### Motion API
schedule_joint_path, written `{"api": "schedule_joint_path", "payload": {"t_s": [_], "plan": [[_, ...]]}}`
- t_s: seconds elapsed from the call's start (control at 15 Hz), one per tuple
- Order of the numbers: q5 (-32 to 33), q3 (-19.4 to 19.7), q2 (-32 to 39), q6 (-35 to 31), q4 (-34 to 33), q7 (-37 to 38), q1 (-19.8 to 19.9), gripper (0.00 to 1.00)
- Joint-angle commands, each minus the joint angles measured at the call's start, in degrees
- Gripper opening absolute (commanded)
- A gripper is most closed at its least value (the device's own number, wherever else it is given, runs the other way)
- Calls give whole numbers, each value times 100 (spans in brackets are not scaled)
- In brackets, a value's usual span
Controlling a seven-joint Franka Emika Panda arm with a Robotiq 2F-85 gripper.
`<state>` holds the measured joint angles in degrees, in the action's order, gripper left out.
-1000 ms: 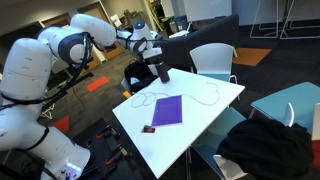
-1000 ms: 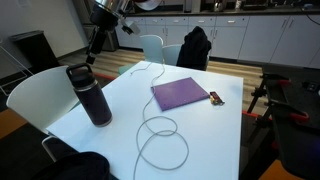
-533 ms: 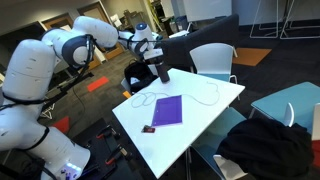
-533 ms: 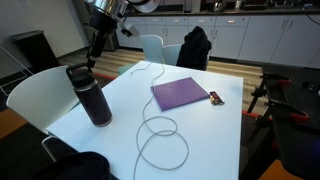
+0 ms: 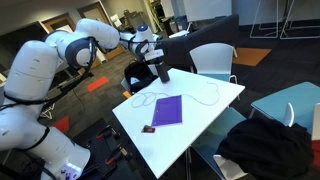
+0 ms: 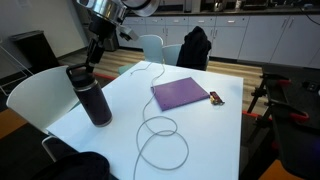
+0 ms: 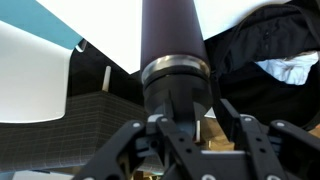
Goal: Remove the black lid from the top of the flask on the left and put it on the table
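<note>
Flask (image 6: 95, 103) stands upright near the edge of the table (image 6: 205, 140), long axis vertical. Black lid (image 6: 80, 73) is seated on its top, not yet off. Gripper (image 6: 91, 60) comes at it from above, leaning a little off the flask's axis in this exterior view, its tip right at the lid's rim.

Wrist view: the lid fills the centre just ahead of the palm, and the flask body runs away from the camera along the approach line. One finger (image 7: 250, 145) overlaps the lid's middle and the other lies to its right, so the lid is not centred between the jaws. Jaws look partly open about one side of the cap. Cannot tell whether the pads press on it; the contact lines are hidden behind the linkage.

Judgement: the coming move turns on axis alignment. The lid must come off along or about the vertical axis. Jaws should close across the lid's width, above the metal ring (image 7: 178, 68), not on the body. An off-axis pull risks tipping the flask. Bare table just beside the flask, away from the cable (image 6: 160, 140), would serve for set-down.
</note>
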<state>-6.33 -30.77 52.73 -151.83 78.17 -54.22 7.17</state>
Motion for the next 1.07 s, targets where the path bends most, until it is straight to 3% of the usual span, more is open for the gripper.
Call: {"api": "schedule_joint_path", "payload": {"t_s": [0.0, 0.2, 0.27, 1.0], "plan": [[-92, 108, 69, 221, -269, -264, -130, 20], [-87, 152, 70, 211, -307, -285, -174, 2], [-83, 166, 67, 206, -315, -291, -185, 6], [-169, 17, -22, 110, -278, -845, -102, 6]]}}
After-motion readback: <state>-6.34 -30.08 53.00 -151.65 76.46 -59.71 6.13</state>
